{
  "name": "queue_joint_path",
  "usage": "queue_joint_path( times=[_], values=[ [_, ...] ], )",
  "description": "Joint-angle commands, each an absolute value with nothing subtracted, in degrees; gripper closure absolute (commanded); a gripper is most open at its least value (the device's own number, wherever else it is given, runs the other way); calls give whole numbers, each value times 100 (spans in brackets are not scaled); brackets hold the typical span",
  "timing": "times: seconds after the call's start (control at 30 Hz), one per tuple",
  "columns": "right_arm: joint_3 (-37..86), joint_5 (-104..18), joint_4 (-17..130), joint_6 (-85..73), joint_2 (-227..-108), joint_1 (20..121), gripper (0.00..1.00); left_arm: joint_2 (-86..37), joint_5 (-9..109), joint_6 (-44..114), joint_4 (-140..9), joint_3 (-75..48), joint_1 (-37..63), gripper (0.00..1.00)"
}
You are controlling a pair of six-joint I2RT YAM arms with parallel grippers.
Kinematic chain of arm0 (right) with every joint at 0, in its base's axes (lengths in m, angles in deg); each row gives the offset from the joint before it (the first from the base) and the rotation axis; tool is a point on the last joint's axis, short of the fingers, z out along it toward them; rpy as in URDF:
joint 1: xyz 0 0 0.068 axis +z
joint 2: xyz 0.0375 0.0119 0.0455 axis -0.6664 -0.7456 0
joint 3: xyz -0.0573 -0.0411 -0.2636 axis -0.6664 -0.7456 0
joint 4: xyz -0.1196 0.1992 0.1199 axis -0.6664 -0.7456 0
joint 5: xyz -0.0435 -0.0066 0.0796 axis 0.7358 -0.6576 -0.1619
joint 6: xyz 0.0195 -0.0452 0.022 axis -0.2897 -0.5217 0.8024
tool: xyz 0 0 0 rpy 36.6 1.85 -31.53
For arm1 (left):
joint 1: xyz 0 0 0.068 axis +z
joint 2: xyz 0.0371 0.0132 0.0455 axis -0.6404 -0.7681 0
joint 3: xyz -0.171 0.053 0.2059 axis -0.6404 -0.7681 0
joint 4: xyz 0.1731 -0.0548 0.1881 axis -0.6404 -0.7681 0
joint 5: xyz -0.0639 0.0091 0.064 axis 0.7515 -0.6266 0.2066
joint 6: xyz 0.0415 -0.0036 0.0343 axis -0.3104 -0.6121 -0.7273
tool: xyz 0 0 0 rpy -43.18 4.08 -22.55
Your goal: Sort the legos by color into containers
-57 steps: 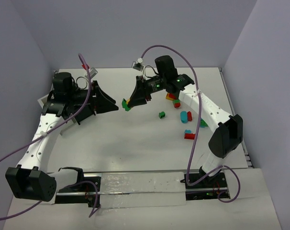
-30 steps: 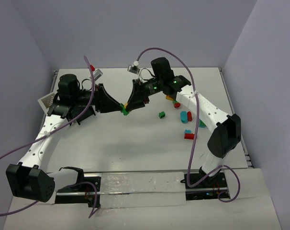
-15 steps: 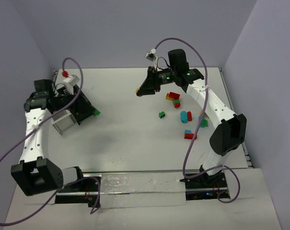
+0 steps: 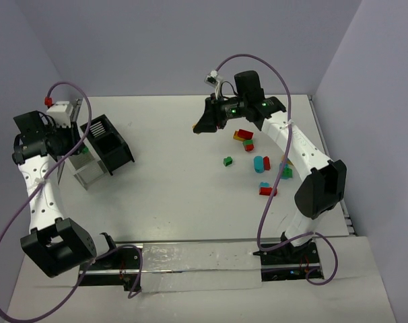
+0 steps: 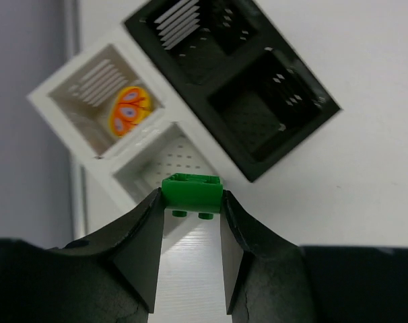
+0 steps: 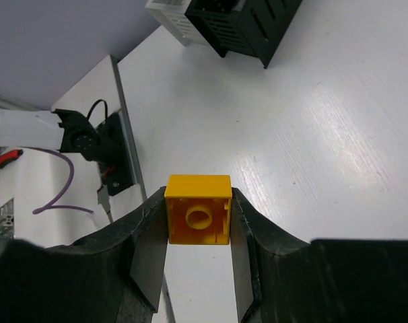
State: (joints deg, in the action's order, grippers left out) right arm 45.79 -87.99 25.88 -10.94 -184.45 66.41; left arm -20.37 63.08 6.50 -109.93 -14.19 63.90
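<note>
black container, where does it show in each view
top external: black container at far left, mid-height.
left wrist: black container upper right, beyond the held green lego.
right wrist: black container at the top edge, right of centre.
shared landmark: white container joined to it.
</note>
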Motion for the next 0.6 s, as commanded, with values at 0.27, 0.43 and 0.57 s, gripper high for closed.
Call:
queue_joint_path(
  times=[0.27, 0.43, 0.57],
  values=[
    [4663, -8420, 2572, -1361, -18519, 6675, 100, -2438, 5339, 694, -10149, -1602, 6408, 87],
    [4653, -8346, 2571, -1386, -18512, 6675, 100, -2586, 5402, 686, -10104, -1680, 6417, 73],
    [4580, -8313, 2660, -1321, -18504, 6685, 100, -2614, 5542, 631, -10188, -1679, 6408, 53]
  ],
)
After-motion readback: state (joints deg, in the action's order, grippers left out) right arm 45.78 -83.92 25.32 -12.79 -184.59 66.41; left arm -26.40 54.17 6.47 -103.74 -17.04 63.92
